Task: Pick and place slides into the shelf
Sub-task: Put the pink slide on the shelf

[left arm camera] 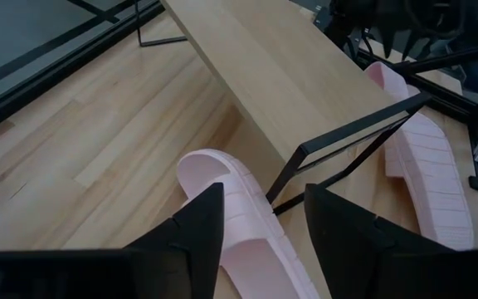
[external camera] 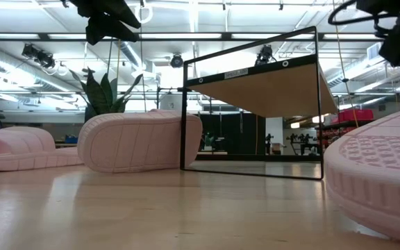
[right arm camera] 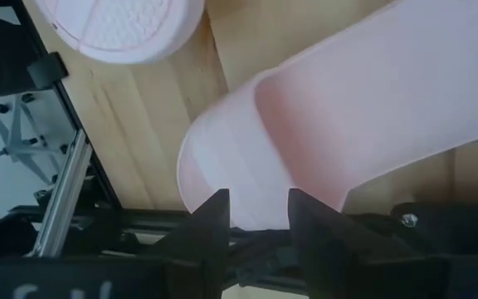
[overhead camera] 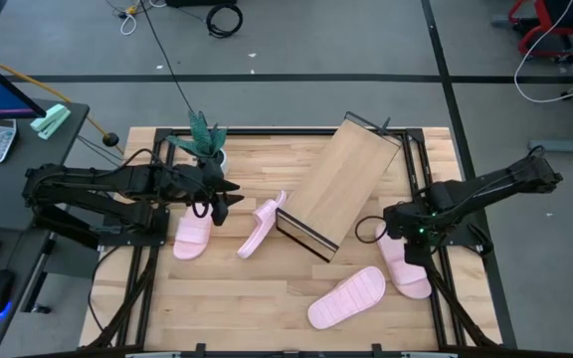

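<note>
**Q:** Nearest the lens, what is shown?

**A:** At the lower right of the low view, a pale pink chunky foam slide sandal, the foreground slide (external camera: 380,187), is seen lying on the slatted wooden tabletop (overhead camera: 237,298). In the high view it is found at lower centre.

**Q:** Where are the other three sandals placed?

**A:** The left-hand slide (overhead camera: 192,237) lies flat, left of centre. The leaning slide (overhead camera: 262,225) is propped against the lower edge of the shelf (overhead camera: 344,179), a slanted light-wood board on a thin black metal frame, set at upper centre. The right-hand slide (overhead camera: 409,270) lies at centre right, just beside the foreground slide.

**Q:** How are the grippers disposed?

**A:** The left gripper (overhead camera: 223,202) is seen above the table between the left-hand slide and the leaning slide, fingers parted and nothing grasped. The right gripper (overhead camera: 413,242) is poised over the upper end of the right-hand slide, fingers likewise parted; that sandal is seen resting on the tabletop, not lifted.

**Q:** How far along is the task judged to be?

**A:** Nothing is carried on the board, and all four sandals are on the tabletop. No placement is judged complete and four remain. A first pick appears to be in preparation on the right side only.
</note>
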Available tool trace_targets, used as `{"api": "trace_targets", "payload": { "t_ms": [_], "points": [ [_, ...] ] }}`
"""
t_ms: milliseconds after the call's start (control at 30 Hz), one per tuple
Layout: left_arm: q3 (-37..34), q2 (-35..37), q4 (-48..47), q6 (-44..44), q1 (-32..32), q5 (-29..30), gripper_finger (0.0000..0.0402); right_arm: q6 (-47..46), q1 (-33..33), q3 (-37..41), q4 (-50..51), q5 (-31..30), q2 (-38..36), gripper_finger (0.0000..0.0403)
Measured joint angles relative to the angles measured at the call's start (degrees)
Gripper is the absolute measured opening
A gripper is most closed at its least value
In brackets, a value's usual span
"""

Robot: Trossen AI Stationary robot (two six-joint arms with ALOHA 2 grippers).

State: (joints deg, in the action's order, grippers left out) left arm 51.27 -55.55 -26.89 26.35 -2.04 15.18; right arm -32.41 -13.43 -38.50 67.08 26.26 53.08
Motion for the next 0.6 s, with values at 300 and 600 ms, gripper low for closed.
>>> {"api": "trace_targets", "payload": {
  "t_ms": [300, 600],
  "points": [
    [0.0, 0.02, -0.01, 0.0, -0.01, 0.0, 0.0174, 1.14, 0.0, 3.59, -2.55, 1.9, -0.64, 0.013],
    [0.0, 0.02, -0.04, 0.0, 0.0, 0.0, 0.0177, 3.64, 0.02, 6.78, -5.96, 5.42, -0.66, 0.013]
  ]
}}
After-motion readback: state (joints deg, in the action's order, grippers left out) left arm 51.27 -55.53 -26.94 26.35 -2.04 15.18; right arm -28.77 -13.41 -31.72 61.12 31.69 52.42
